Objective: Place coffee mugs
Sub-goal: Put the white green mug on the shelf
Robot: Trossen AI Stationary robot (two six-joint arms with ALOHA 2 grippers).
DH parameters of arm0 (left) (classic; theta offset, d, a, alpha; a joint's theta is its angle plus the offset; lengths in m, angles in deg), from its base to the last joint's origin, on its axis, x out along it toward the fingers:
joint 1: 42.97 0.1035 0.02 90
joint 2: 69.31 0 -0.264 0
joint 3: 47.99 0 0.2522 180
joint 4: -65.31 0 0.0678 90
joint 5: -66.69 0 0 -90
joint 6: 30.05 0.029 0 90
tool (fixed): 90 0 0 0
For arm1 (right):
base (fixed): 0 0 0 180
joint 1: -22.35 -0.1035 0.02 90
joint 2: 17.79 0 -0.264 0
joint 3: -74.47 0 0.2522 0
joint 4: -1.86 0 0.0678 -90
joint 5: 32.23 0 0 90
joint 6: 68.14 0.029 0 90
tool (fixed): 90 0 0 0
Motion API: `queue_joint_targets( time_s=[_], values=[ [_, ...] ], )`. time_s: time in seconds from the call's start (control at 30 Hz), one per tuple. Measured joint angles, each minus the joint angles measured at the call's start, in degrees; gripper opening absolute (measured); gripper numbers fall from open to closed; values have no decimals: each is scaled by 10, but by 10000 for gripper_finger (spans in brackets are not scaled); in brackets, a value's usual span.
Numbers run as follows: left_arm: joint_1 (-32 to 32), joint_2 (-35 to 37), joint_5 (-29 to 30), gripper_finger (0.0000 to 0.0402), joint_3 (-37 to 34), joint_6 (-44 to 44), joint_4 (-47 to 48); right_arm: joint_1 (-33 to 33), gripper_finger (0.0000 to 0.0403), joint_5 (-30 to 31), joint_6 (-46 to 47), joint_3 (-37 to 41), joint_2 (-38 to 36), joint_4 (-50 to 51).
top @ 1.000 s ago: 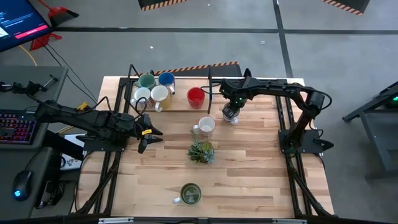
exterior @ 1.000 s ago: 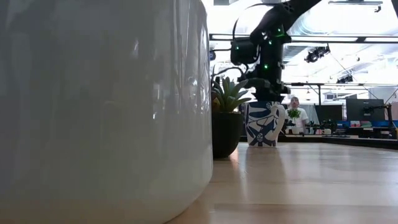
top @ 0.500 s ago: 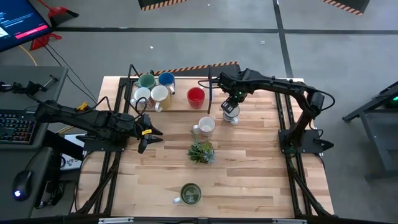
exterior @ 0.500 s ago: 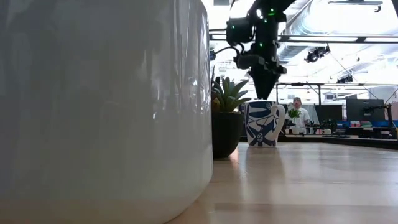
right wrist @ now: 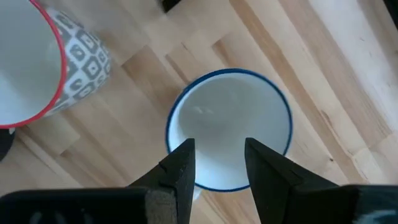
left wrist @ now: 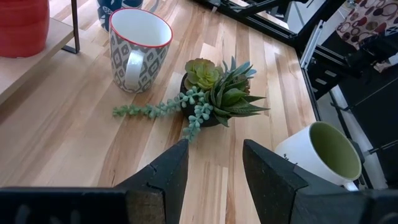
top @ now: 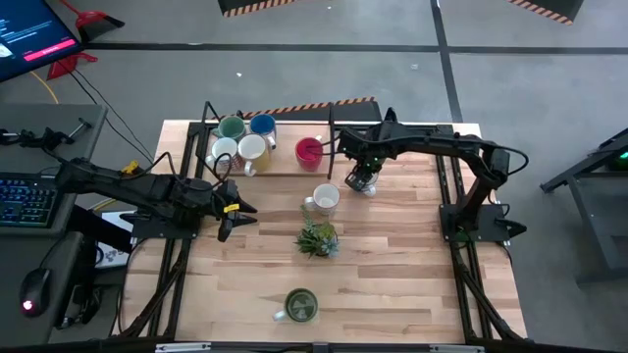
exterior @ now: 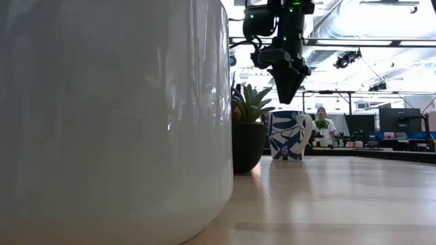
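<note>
A blue-and-white patterned mug stands upright on the table, right of centre toward the far edge. My right gripper hangs open just above its blue rim, fingers pointing down, holding nothing. A grey-patterned mug with a red rim stands beside it. The teal, blue, two pale and red mugs stand on a raised board at the far left. An olive-lined mug stands upright near the front edge. My left gripper waits open at the table's left.
A small potted spiky plant with a trailing stem sits mid-table between the mugs. The raised wooden board has thin black frame posts. A large white mug wall fills the low view's left. A person sits far off in the room.
My right gripper has risen straight up from the blue-and-white mug's rim and now hangs clear above it. The mug has stayed upright in the same spot on the table.
</note>
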Motion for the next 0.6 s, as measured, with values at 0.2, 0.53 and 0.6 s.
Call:
queue_joint_targets(
  time_s=[0.2,0.53,0.6],
  values=[
    [0,0,0,142,0,0,0,-35,118,-3,2,0,0,-8],
    [0,0,0,142,0,5,0,-105,118,-57,-29,0,0,-158],
    [0,0,0,142,0,5,0,-115,118,-59,-32,0,0,-196]
  ],
)
